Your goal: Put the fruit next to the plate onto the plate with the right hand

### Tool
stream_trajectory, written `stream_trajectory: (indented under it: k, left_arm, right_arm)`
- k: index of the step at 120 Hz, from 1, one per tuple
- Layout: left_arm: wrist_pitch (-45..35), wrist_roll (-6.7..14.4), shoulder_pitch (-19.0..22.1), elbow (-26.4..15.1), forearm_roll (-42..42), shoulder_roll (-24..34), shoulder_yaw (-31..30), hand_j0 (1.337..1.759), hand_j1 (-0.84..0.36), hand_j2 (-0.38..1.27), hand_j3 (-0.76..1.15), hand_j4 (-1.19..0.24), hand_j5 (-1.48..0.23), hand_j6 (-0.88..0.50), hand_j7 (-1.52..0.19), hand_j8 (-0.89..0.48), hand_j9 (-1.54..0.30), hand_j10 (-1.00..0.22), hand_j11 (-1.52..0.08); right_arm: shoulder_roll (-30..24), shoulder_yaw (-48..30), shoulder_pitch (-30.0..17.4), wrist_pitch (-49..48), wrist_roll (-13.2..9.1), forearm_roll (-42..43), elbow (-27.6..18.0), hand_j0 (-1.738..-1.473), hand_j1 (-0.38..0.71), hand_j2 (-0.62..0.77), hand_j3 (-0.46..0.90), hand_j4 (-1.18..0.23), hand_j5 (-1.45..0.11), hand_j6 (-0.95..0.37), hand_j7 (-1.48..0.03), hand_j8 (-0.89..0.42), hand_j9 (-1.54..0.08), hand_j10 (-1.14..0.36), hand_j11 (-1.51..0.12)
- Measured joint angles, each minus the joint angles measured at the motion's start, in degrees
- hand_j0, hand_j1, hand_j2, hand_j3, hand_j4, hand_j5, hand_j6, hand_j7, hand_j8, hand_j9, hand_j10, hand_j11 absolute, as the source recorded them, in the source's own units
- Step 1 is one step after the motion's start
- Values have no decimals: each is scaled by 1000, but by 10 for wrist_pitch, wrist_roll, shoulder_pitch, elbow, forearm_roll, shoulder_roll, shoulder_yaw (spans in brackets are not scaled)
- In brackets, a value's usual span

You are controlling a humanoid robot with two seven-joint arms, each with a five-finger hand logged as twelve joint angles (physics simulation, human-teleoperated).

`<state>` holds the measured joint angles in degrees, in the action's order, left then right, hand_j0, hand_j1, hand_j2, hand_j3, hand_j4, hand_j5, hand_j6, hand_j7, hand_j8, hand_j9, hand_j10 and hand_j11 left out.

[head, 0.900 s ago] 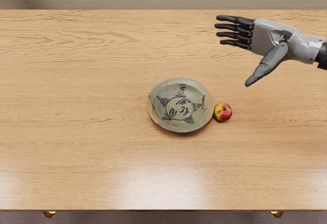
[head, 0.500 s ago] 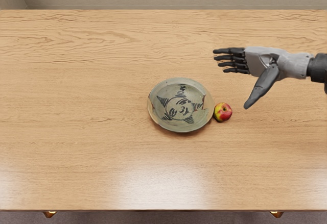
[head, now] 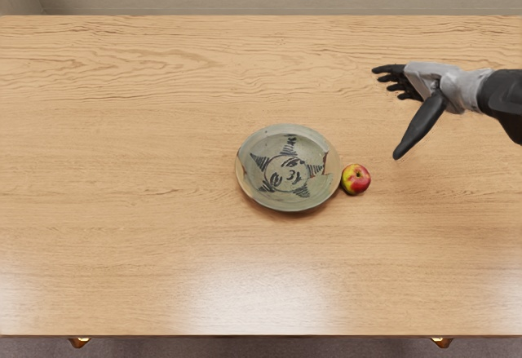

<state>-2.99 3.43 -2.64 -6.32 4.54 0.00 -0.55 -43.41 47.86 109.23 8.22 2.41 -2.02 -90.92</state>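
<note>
**A:** What is taken up most of the view by?

**B:** A broad wooden desk (head: 122,89). Its pale grain is run from left to right, and a soft glare is thrown across the near edge.

**A:** And what is carried on it?

**B:** A round plate (head: 287,199) is set near the middle. It is glazed grey-green and painted with dark striped points around a central mark (a star of sorts).

**A:** Where is the arm found?

**B:** The right arm (head: 506,97) is brought in from the right edge, higher in the view than the plate. The right hand (head: 426,87) is held above the desk, up and to the right of the plate and well apart from it.

**A:** How are the fingers held?

**B:** The fingers (head: 390,71) are stretched out and pointed leftward, slightly apart. The thumb (head: 418,130) is extended down and to the left. No object is gripped by them.

**A:** And the fruit?

**B:** A small red and yellow apple (head: 356,179) is left on the desk, just beside the plate's right rim. Whether the rim is actually touched cannot be told. The apple is placed below and left of the thumb tip, clear of it.
</note>
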Motion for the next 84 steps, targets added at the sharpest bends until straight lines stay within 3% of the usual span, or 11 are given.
stream_trajectory:
  k: [15, 34, 64, 84]
  left_arm:
    - [0, 0, 0, 0, 0, 0, 0, 1658, 58, 49, 0, -243, -316, -244, -316, -244, -316, -243, -316]
    - [0, 0, 0, 0, 0, 0, 0, 1658, 58, 49, 0, -243, -316, -244, -316, -244, -316, -243, -316]
    - [0, 0, 0, 0, 0, 0, 0, 1658, 58, 49, 0, -243, -316, -244, -316, -244, -316, -243, -316]
    - [0, 0, 0, 0, 0, 0, 0, 1658, 58, 49, 0, -243, -316, -244, -316, -244, -316, -243, -316]
  right_arm:
    - [51, 44, 42, 132, -18, -64, -40, -1658, -299, -8, 0, -42, -54, -43, -54, -42, -54, -42, -54]
    - [117, 68, 52, 229, -30, -116, -71, -1658, -299, -8, 0, -42, -54, -42, -54, -42, -54, -42, -54]
    - [157, 74, 31, 154, -25, -132, -81, -1658, -299, -8, 0, -42, -54, -42, -54, -42, -54, -42, -54]
    - [166, 73, 20, 134, 0, -133, -82, -1658, -299, -8, 0, -42, -54, -42, -54, -42, -54, -42, -54]
